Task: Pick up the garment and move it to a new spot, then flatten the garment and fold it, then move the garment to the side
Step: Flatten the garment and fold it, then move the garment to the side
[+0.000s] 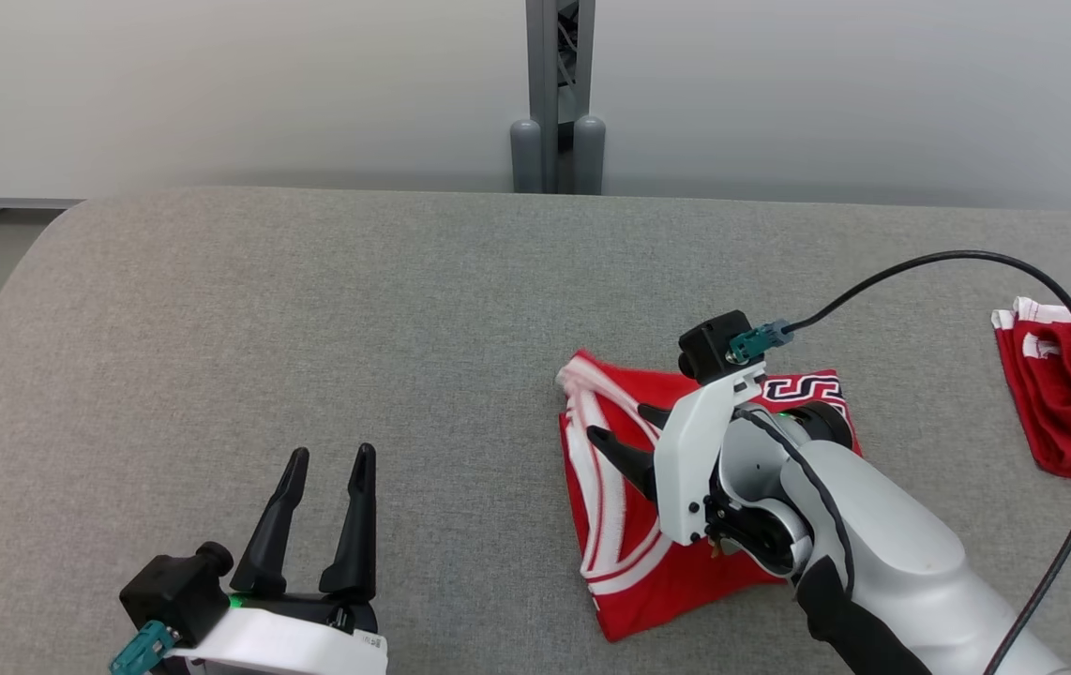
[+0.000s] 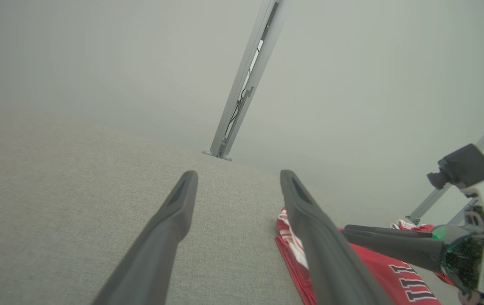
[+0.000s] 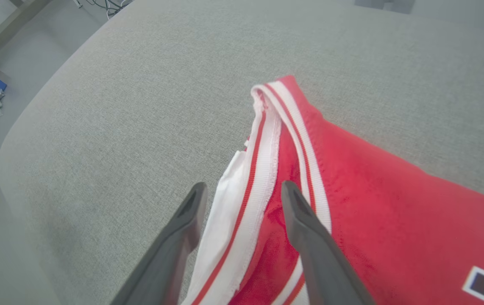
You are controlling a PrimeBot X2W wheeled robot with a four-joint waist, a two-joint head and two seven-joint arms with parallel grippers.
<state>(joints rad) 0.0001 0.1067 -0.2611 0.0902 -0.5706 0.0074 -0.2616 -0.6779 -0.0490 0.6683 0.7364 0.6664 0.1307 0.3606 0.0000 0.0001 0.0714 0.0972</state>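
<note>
Near the 5 o'clock part of the head view, the garment [image 1: 629, 544] lies as a folded red packet on the grey desk [image 1: 310, 300], its white-and-red striped trim along the edge facing 9 o'clock. That trimmed edge runs roughly from 12 to 6 o'clock and serves as the packet's long axis. The right pincer [image 1: 618, 422] hangs directly over this edge with its fingers pointing toward 10 o'clock. The right wrist view shows the jaws clearly parted with the striped band between them, and nothing is gripped. Whether the fingertips touch the cloth cannot be told. The left pincer [image 1: 329, 455] sits at 7 o'clock, jaws fully spread and empty, well apart from the packet, which lies toward 3 o'clock from it. The right arm is plainly the nearer. Judgement: folding appears done and the shift to the side is outstanding, which calls for moving the right fingers from the trim to the packet's lettered edge. Writing: dark block letters outlined in white cross the packet's 2 o'clock corner, partly hidden by the arm — no word or brand is legible. A second red garment [image 1: 1070, 394] lies at the 3 o'clock margin.
</note>
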